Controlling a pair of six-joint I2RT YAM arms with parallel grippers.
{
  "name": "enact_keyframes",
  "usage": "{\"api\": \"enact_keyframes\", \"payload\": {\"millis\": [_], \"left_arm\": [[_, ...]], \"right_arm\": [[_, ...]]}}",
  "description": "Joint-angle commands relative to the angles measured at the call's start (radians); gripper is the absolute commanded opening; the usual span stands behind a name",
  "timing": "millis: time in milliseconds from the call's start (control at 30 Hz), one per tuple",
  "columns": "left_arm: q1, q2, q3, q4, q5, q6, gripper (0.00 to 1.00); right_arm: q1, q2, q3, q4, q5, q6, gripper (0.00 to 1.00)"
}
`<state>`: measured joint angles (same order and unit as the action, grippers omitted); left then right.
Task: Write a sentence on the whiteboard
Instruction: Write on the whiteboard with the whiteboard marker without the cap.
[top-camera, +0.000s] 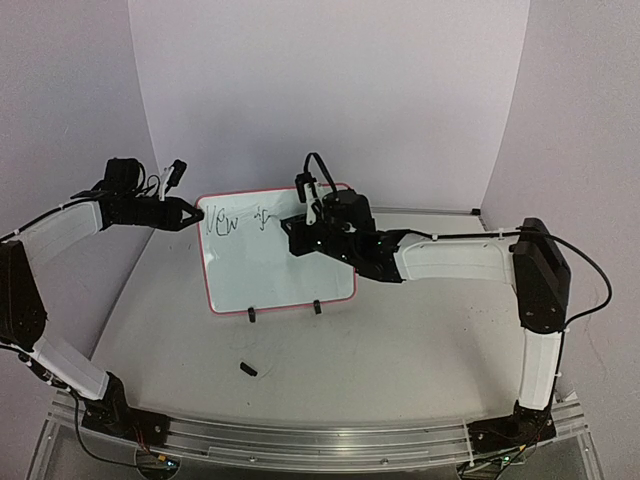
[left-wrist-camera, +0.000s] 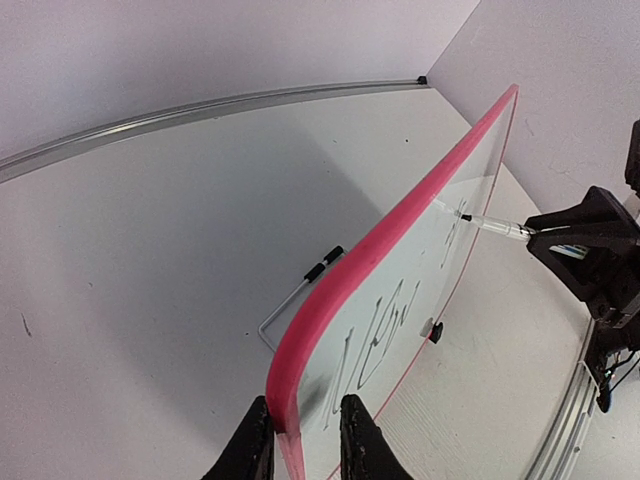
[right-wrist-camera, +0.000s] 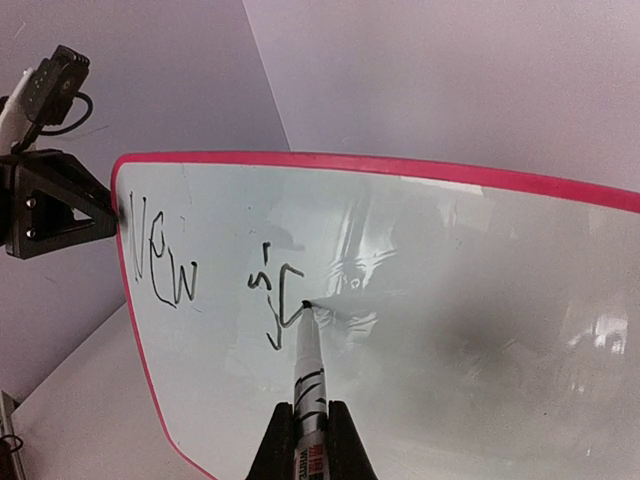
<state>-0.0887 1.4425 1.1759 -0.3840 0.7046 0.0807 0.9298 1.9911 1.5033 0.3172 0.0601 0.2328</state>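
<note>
The left tool (left-wrist-camera: 305, 425) clamps one whiteboard (top-camera: 270, 275), the right tool (right-wrist-camera: 312, 430) one marker (right-wrist-camera: 308, 365), its tip on the sentence (right-wrist-camera: 165, 255).

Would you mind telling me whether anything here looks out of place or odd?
A small black piece, perhaps the cap of the marker, lies loose on the table in front of the whiteboard. Nothing else stands out.

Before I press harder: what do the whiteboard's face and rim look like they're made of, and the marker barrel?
Whiteboard face: glossy, smooth coating, probably melamine or enamel; blurred reflections show on it. Rim: matte pink-red, likely moulded plastic, with a rounded edge. Marker barrel: printed, seemingly plastic.
</note>
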Motion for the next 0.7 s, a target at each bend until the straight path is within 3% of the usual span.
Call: {"api": "enact_keyframes", "payload": {"millis": [0,667], "left_arm": [[0.002,0.003,0.016,0.022,0.017,0.011,0.22],[0.001,0.003,0.014,0.022,0.01,0.009,0.21]], "right_arm": [[-0.009,-0.011,0.049,0.008,0.021,-0.011,0.0],[-0.007,-0.005,0.051,0.013,-0.05,-0.012,0.0]]}}
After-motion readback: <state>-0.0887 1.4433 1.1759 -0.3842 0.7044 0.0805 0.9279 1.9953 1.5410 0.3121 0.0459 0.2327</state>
